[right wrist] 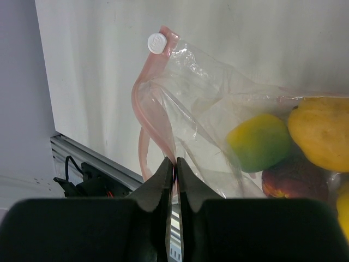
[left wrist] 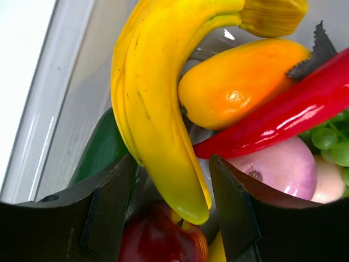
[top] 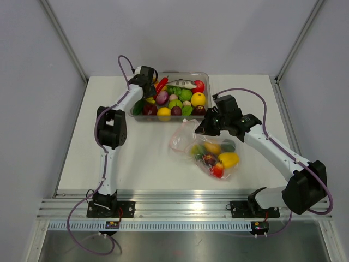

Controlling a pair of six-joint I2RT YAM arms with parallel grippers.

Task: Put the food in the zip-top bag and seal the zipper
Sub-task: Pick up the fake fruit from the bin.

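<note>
The zip-top bag (top: 188,139) lies mid-table, its mouth open to the upper left. It holds several pieces of food (top: 221,155): yellow, green, red and dark purple. My right gripper (top: 199,130) is shut on the bag's pinkish zipper (right wrist: 143,109); in the right wrist view the gripper (right wrist: 175,162) pinches the strip, with a green-yellow fruit (right wrist: 259,142) behind the plastic. My left gripper (top: 148,86) is over the tub's left end. In the left wrist view it (left wrist: 172,183) is open, its jaws either side of the tip of a yellow banana (left wrist: 155,109).
A rigid clear tub (top: 206,76) at the back holds many toy foods, among them an orange fruit (left wrist: 240,82), a red chilli (left wrist: 283,114), a pink onion (left wrist: 278,166) and a dark red apple (left wrist: 158,237). An aluminium rail (top: 180,203) runs along the near edge.
</note>
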